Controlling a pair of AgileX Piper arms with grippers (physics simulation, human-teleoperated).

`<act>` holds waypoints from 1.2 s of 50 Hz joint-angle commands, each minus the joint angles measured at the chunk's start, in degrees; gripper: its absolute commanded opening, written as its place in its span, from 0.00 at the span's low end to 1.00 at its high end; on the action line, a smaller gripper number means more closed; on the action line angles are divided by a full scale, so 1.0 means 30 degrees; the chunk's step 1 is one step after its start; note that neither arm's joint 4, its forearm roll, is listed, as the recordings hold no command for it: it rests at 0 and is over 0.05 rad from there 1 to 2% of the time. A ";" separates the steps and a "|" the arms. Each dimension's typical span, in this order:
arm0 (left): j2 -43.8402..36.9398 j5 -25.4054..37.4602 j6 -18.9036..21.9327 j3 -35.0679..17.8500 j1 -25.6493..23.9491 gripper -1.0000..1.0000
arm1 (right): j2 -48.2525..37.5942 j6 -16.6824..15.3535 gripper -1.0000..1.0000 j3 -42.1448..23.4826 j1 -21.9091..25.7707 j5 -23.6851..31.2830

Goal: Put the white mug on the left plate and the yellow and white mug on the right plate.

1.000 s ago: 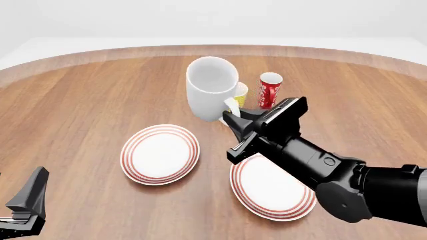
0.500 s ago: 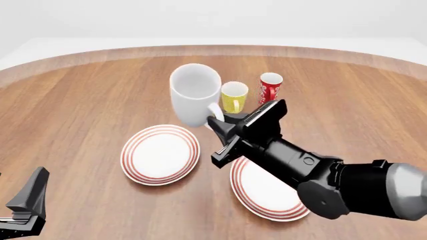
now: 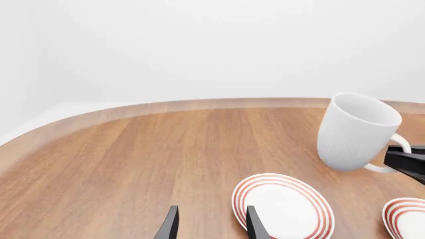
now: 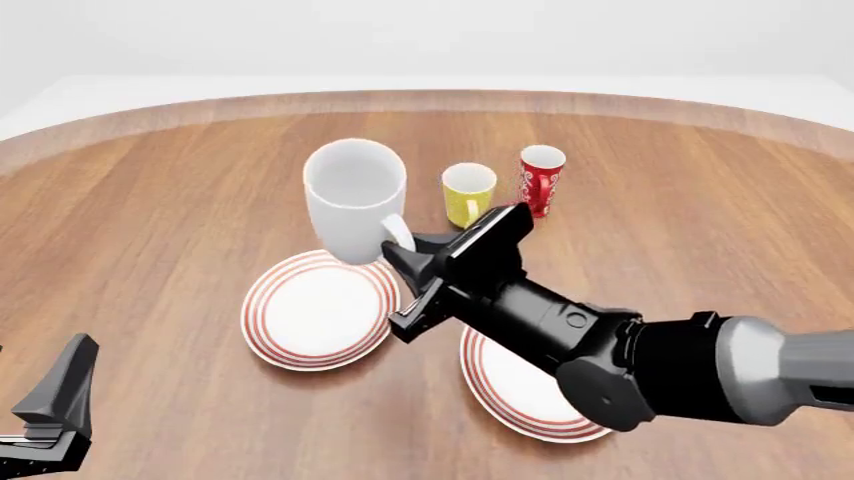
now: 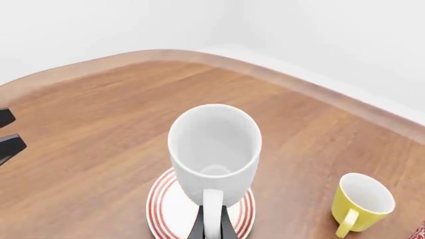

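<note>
The white mug (image 4: 352,200) hangs upright in the air over the far rim of the left plate (image 4: 318,310), held by its handle in my right gripper (image 4: 400,248), which is shut on it. The right wrist view shows the white mug (image 5: 214,149) above the left plate (image 5: 174,209) with its handle pinched between the fingers. The yellow and white mug (image 4: 467,193) stands on the table behind. The right plate (image 4: 514,390) lies partly under my right arm. My left gripper (image 4: 54,410) stays open at the near left; in its wrist view the left gripper (image 3: 209,226) holds nothing.
A slim red cup (image 4: 541,179) with white pattern stands right of the yellow mug, near the table's far side. The wooden table's edge (image 4: 427,100) runs straight along the back.
My right gripper has carried the white mug leftward and nearer, from beside the yellow mug to above the left plate's far rim. The left gripper has not moved.
</note>
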State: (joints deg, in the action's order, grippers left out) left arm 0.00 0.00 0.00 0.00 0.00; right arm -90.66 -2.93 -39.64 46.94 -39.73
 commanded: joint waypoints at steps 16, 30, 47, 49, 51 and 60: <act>0.0000 0.0000 0.0000 0.0000 0.0000 1.00 | -0.1897 0.0427 0.00 -0.1491 0.0690 -0.0017; 0.0000 0.0000 0.0000 0.0000 0.0000 1.00 | -0.2803 0.0839 0.00 -0.2194 0.1058 -0.0022; 0.0000 0.0000 0.0000 0.0000 0.0000 1.00 | -0.3519 0.1262 0.00 -0.2621 0.1340 -0.0178; 0.0000 0.0000 0.0000 0.0000 0.0000 1.00 | -0.3570 0.1299 0.00 -0.2640 0.1349 -0.0208; 0.0000 0.0000 0.0000 0.0000 0.0000 1.00 | -0.3652 0.1345 0.00 -0.2667 0.1363 -0.0246; 0.0000 0.0000 0.0000 0.0000 0.0000 1.00 | -0.4047 0.1635 0.00 -0.2764 0.1506 -0.0425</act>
State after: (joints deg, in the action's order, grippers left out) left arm 0.00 0.00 0.00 0.00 0.00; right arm -101.79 0.87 -47.34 51.02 -40.46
